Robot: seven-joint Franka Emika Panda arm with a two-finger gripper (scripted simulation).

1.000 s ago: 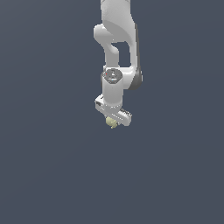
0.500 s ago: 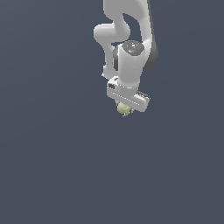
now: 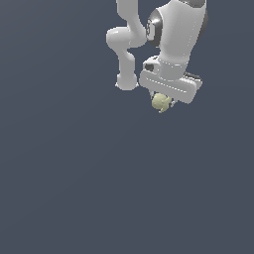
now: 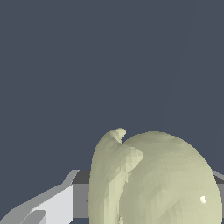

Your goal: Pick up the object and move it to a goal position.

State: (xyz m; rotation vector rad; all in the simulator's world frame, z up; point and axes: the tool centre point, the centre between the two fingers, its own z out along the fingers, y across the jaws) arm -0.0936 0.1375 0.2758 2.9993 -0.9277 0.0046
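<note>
bg (image 3: 64, 188) is one flat dark slate blue-grey field, edge to edge in the exterior view. no seam btwn floor & wall shows, so can't tell which surface it is. light is even, w/ only a v. slight paler wash toward the lower part. the wrist view shows the same plain blue-grey backdrop (image 4: 65, 65), a touch lighter on one side.

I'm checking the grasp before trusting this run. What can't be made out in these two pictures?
- Pincer fingertips: in the exterior view, hidden by the hand body and the pale yellow-green object.
- Contact of a finger with the object: wrist view, cut off by the frame's edge.
- Goal position: no marker shows in either view.
- Surface below: featureless, so height is unreadable.
</note>
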